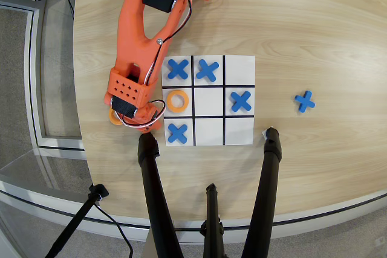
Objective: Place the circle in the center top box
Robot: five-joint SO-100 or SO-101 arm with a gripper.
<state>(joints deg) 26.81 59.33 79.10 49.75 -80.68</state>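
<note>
The white 3x3 board (239,64) lies mid-table in the overhead view. An orange circle (177,100) lies flat in its left middle cell. A second orange ring (112,117) peeks out on the bare table at the left edge of the arm's wrist, off the board. The center top box (209,131) is the bare middle cell of the row nearest the bottom of the view. Blue crosses fill two upper cells, the right middle cell and the lower left cell (177,133). My gripper (144,126) points down just left of the board, its jaws hidden under the wrist.
A spare blue cross (305,101) lies on the wood right of the board. Black tripod legs (152,197) (269,173) rise over the table's near edge below the board. The orange arm (145,28) crosses the table's upper left.
</note>
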